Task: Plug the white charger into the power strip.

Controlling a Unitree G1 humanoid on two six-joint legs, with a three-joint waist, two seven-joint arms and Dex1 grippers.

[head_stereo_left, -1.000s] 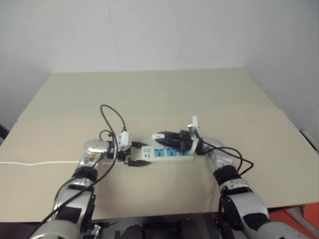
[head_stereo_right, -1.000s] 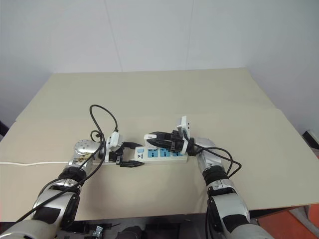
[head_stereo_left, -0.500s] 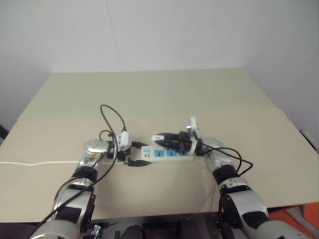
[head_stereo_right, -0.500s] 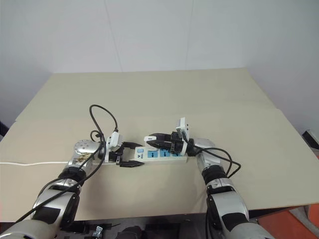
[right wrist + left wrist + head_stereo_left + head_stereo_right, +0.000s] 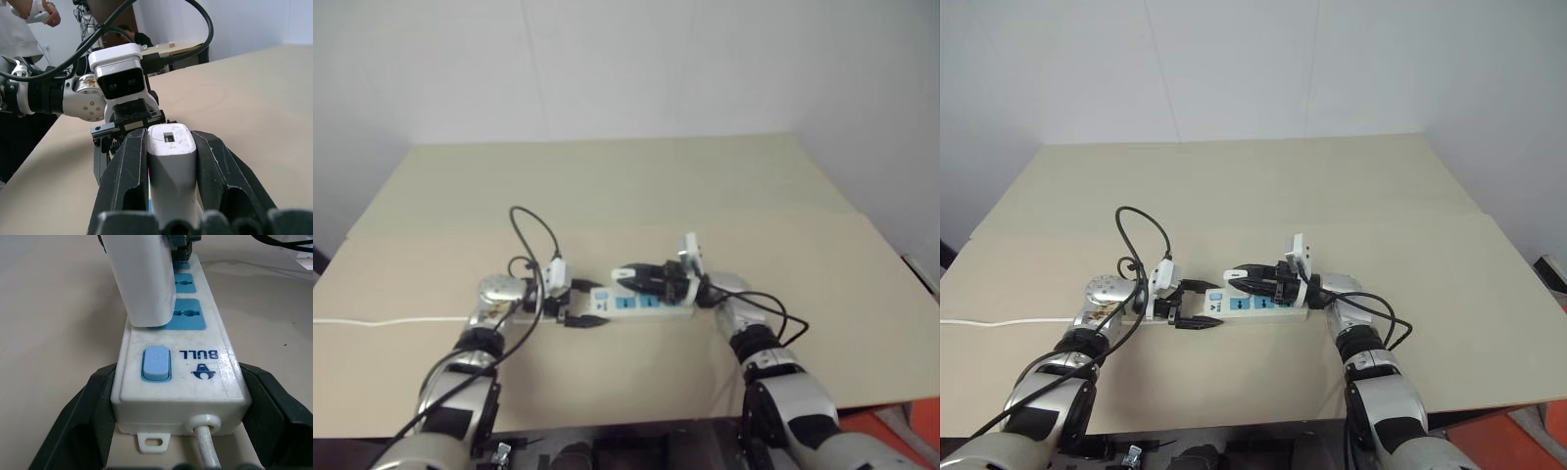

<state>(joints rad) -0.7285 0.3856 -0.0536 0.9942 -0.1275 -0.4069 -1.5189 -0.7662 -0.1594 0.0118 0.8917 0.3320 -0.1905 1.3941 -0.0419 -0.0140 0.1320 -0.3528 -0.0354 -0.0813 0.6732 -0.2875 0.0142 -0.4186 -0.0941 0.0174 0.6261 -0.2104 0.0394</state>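
Observation:
The power strip (image 5: 1258, 305) lies across the tan table in front of me, a white bar with blue sockets (image 5: 188, 313) and a blue switch (image 5: 156, 363). My left gripper (image 5: 1203, 305) is shut on its switch end, one black finger (image 5: 93, 406) on each side. My right gripper (image 5: 1234, 279) is shut on the white charger (image 5: 171, 161) and holds it down on the strip (image 5: 176, 382) at the socket nearest the switch. The charger (image 5: 144, 279) covers part of that socket's blue face. Its prongs are hidden.
The strip's thin white cord (image 5: 999, 320) runs off over the table's left edge. A black cable (image 5: 1141, 230) loops above my left wrist. A person's hand (image 5: 34, 12) holds a controller beyond the table. An orange thing (image 5: 1528, 431) sits below the right front corner.

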